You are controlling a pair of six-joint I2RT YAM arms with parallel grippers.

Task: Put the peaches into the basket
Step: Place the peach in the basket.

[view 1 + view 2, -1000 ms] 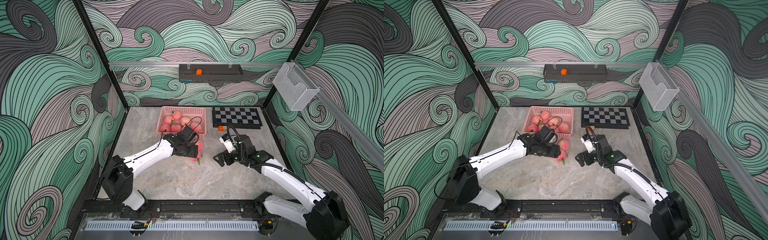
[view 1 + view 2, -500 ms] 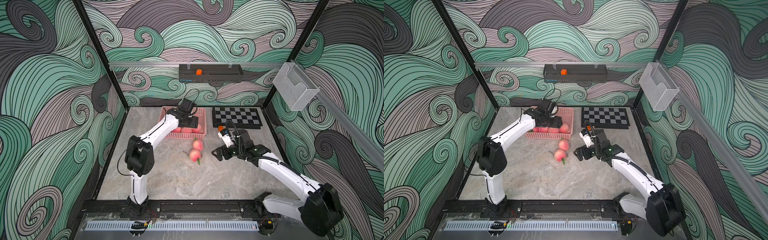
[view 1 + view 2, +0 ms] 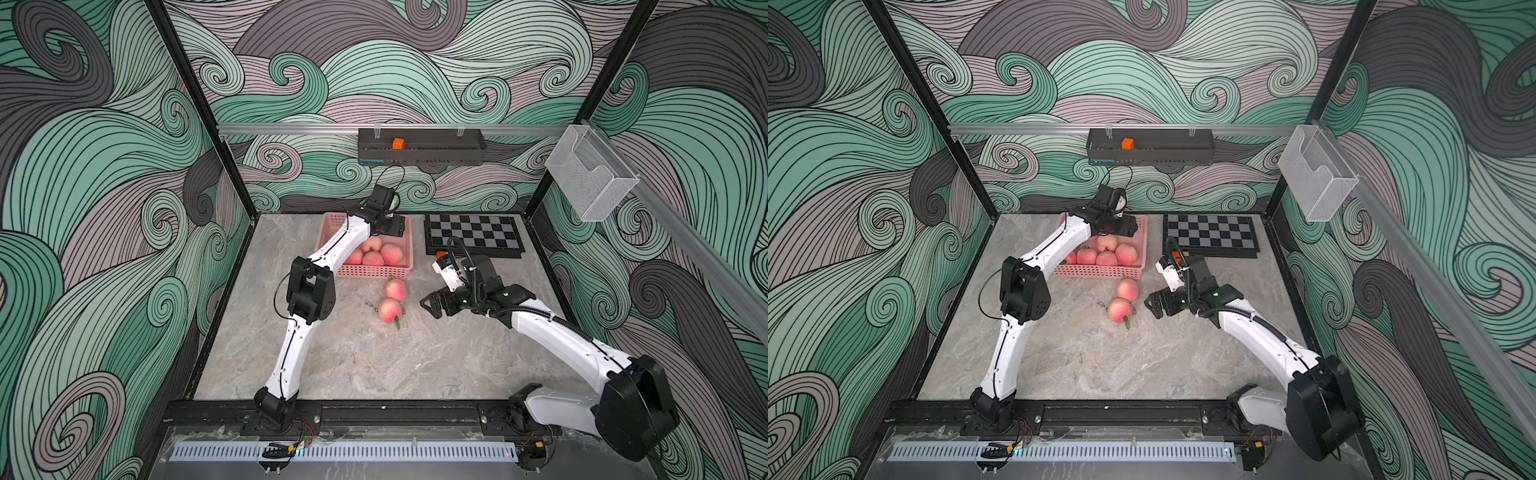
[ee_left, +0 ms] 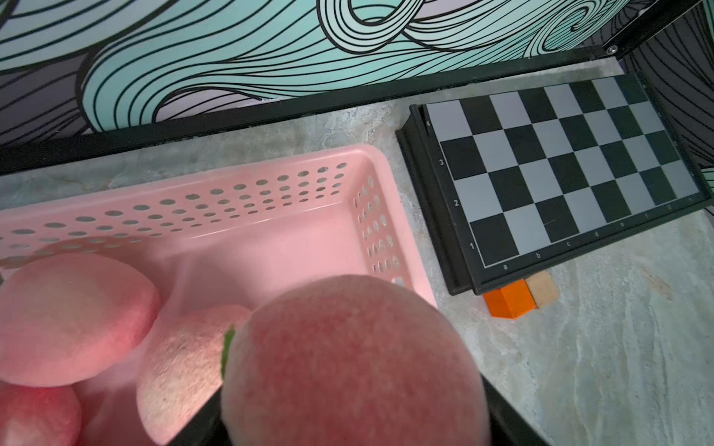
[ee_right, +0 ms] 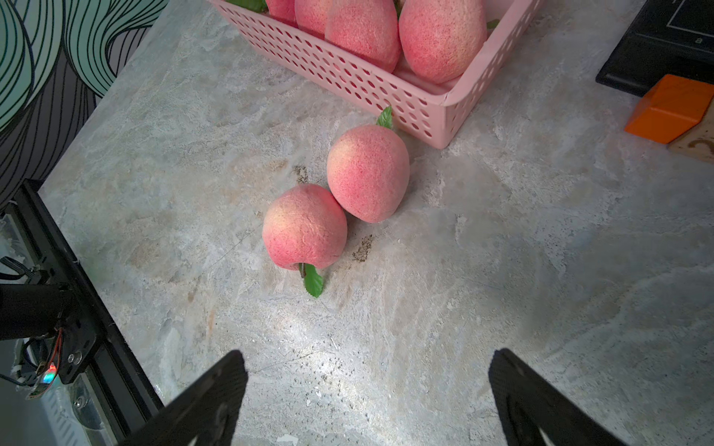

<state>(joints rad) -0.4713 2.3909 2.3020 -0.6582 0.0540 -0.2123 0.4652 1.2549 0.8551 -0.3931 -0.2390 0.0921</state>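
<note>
Right gripper (image 5: 367, 357): jaws wide apart, empty, at 3 o'clock of two touching pink-red round peaches (image 3: 390, 311) on the grey marbled tabletop (image 3: 353, 365). At their 12 o'clock stands a pink perforated plastic basket (image 3: 374, 272) holding more peaches. Left gripper (image 3: 392, 226) is clamped on one peach (image 4: 347, 363) above the basket.

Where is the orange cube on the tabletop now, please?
In the left wrist view the orange cube lies against the chessboard's front corner nearest the pink basket, beside a tan block.
</note>
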